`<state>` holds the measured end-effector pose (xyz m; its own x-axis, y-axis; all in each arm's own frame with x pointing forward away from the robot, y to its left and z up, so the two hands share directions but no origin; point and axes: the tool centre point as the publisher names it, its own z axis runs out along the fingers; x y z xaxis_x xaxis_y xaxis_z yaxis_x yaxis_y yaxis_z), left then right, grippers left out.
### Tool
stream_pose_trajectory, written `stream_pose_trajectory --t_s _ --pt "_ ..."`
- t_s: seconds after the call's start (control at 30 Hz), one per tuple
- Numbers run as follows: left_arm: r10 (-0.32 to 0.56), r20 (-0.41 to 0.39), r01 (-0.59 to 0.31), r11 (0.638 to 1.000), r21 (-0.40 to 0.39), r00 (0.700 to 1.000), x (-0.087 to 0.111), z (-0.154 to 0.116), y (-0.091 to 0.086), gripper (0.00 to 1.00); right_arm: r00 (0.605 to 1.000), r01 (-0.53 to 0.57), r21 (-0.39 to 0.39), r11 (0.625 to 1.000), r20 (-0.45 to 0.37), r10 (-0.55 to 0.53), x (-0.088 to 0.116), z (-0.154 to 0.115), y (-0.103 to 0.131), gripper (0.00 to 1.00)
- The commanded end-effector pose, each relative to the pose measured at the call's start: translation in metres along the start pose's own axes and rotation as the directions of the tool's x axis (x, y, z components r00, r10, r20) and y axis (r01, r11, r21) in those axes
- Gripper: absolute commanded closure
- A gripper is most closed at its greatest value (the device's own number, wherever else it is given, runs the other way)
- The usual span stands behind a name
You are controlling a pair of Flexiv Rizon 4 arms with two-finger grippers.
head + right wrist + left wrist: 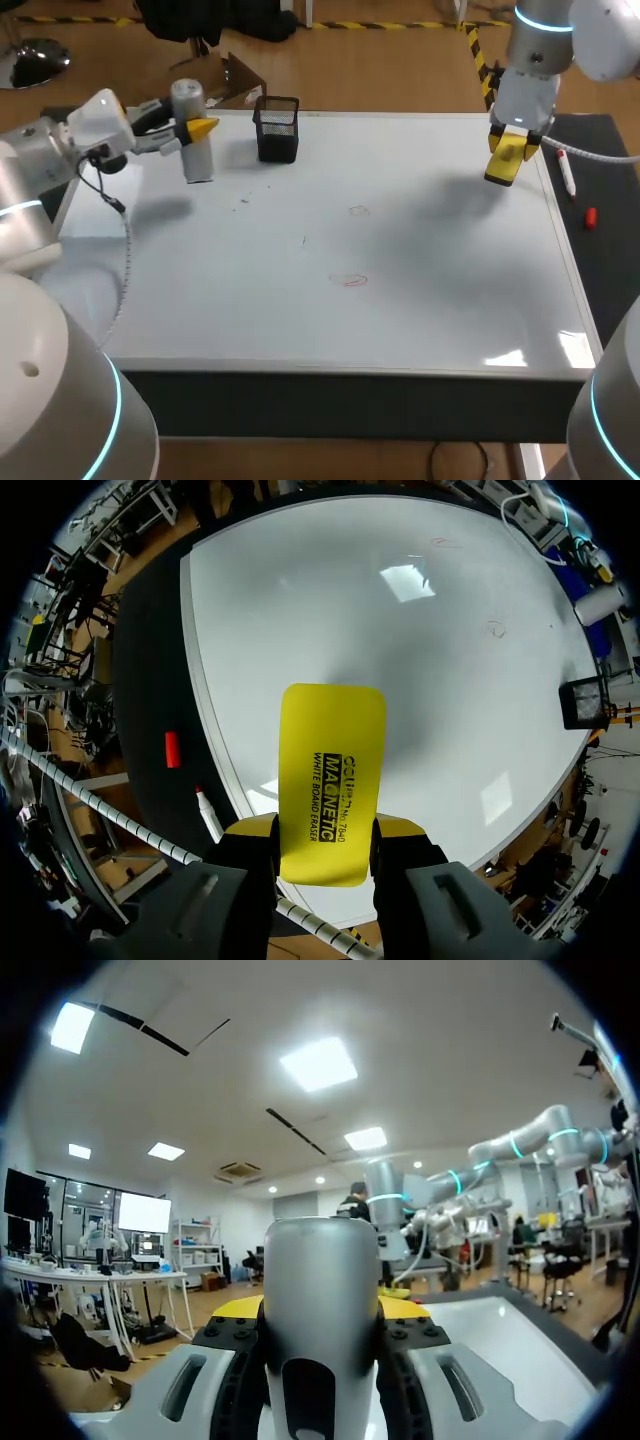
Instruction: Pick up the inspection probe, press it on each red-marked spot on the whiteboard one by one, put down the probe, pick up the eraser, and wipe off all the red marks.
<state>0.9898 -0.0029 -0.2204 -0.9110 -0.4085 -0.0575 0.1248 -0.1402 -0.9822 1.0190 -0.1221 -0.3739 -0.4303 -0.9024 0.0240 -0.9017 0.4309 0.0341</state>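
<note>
The inspection probe [193, 130], a grey cylinder, is upright over the whiteboard's [420, 320] back left part, with my left gripper [190, 131] shut on it from the side. In the left wrist view the probe [322, 1290] fills the gap between the fingers of the left gripper [320, 1312]. My right gripper [510, 152] hangs over the board's back right corner, shut on the yellow eraser [506, 160]. From the right wrist, the eraser [331, 780] sticks out past the right gripper [325, 832]. Two faint red marks [358, 210] [351, 281] lie near the board's middle.
A black mesh cup [277, 128] stands at the board's back edge, just right of the probe. A white marker [566, 172] and its red cap [590, 217] lie on the dark strip right of the board. Both also show beside the eraser: marker [209, 814], cap [172, 750].
</note>
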Motion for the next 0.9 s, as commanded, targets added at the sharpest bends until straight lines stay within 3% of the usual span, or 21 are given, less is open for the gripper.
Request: stream_pose_trajectory --t_s 0.03,0.3,0.8,0.9 --pt "-0.001 -0.005 0.001 1.000 -0.003 1.000 -0.007 -0.011 -0.002 1.00 1.000 0.002 0.001 1.000 -0.003 -0.002 0.000 -0.001 -0.001 1.00" --pt "-0.024 -0.006 0.024 1.000 -0.002 1.000 -0.011 -0.026 0.002 1.00 1.000 0.002 0.001 1.000 -0.003 -0.002 0.000 -0.001 -0.001 1.00" --pt "-0.024 -0.006 0.024 1.000 -0.002 1.000 -0.011 -0.026 0.002 1.00 1.000 0.017 0.005 1.000 -0.005 -0.017 -0.003 -0.002 0.001 1.00" --pt "-0.024 -0.006 0.024 1.000 -0.002 1.000 -0.011 -0.026 0.002 1.00 0.997 0.052 0.017 0.998 0.048 -0.053 -0.014 -0.005 0.009 1.00"
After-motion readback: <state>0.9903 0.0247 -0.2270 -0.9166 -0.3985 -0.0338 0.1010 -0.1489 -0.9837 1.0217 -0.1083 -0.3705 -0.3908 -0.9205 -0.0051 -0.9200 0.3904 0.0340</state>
